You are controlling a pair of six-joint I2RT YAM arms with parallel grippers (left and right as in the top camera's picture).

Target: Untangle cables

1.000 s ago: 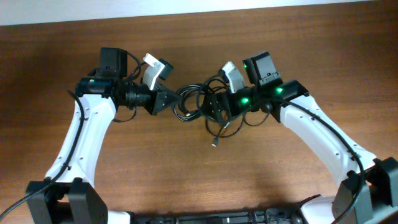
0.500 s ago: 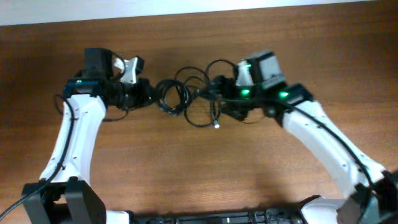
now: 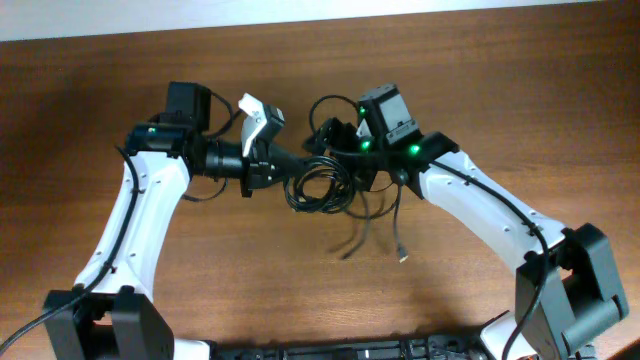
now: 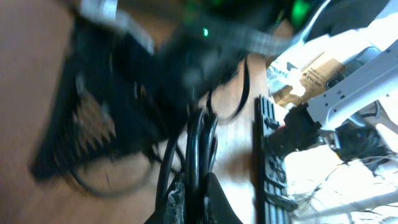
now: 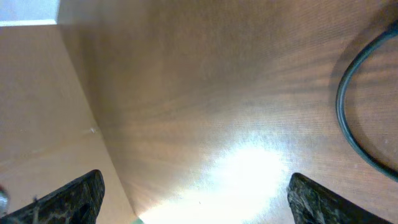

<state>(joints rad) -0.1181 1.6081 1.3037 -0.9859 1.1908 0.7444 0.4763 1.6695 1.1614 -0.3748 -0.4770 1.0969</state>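
Observation:
The cables [image 3: 320, 186] are thin black cords bunched in loops held up above the brown table between my two arms. Two loose ends trail toward the front; one has a plug tip [image 3: 403, 258]. My left gripper [image 3: 278, 166] is shut on the cables at the left of the bunch. The left wrist view shows its fingers [image 4: 196, 198] clamped on black strands [image 4: 198, 143]. My right gripper [image 3: 338, 140] is at the bunch's upper right. In the right wrist view its fingers [image 5: 196, 182] are wide open and empty. One cable arc [image 5: 346, 124] curves at the right.
The wooden table [image 3: 300, 290] spans the view, with a pale wall strip along the far edge [image 3: 300, 12]. Both white arms reach in from the front corners. Thicker arm wires run beside each wrist.
Both arms have come closer together at the table's middle. The left gripper moved right with the cables. The bunch has tightened and its loose ends have swung toward the front.

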